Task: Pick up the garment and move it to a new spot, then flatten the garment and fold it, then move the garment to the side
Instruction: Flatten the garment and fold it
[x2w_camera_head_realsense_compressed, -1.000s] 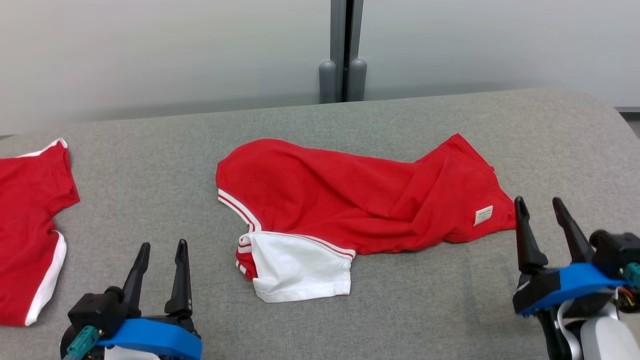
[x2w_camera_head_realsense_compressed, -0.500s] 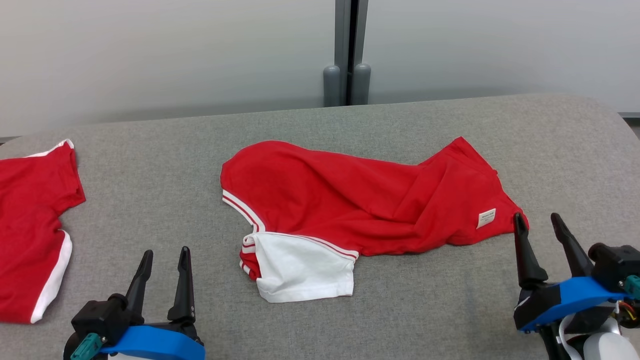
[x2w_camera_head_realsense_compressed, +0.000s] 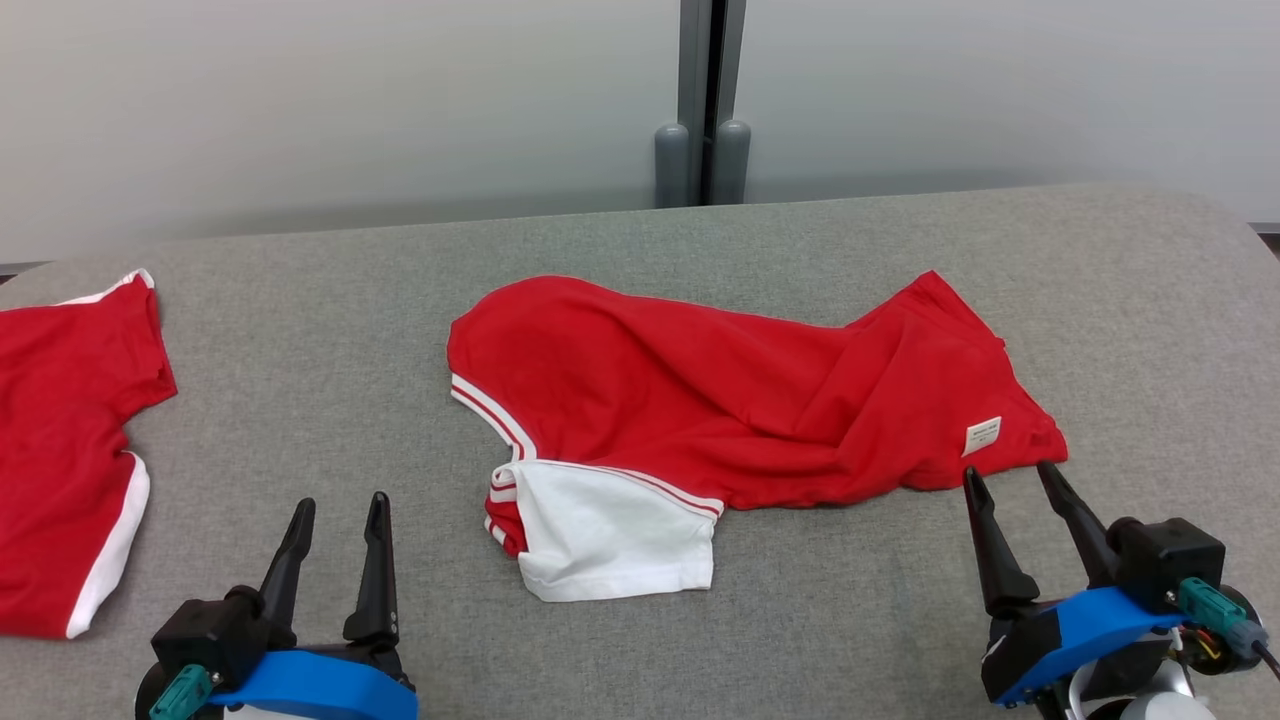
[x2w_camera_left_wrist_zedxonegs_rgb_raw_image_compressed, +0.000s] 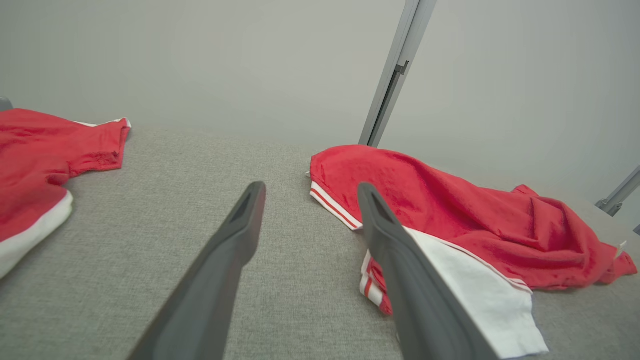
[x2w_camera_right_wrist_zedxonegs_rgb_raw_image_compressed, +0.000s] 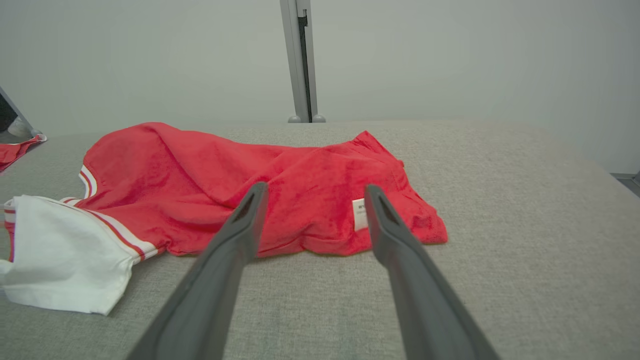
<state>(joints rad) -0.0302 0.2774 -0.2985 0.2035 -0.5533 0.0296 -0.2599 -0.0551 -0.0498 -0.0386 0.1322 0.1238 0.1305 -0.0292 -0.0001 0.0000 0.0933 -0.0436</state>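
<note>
Head view: the red T-shirt (x2w_camera_head_realsense_compressed: 720, 390) lies crumpled in the middle of the grey desk (x2w_camera_head_realsense_compressed: 300, 320). The left tool (x2w_camera_head_realsense_compressed: 341, 501) and the right tool (x2w_camera_head_realsense_compressed: 1007, 469) both stand wide open and hold nothing.

Left wrist view: the left tool points at bare desk left of the white sleeve (x2w_camera_left_wrist_zedxonegs_rgb_raw_image_compressed: 480, 300).

Right wrist view: the fingers frame the hem corner with the label (x2w_camera_right_wrist_zedxonegs_rgb_raw_image_compressed: 359, 214).

The pick-up seems not yet begun. Next, the right tool should descend and close on this corner.
</note>
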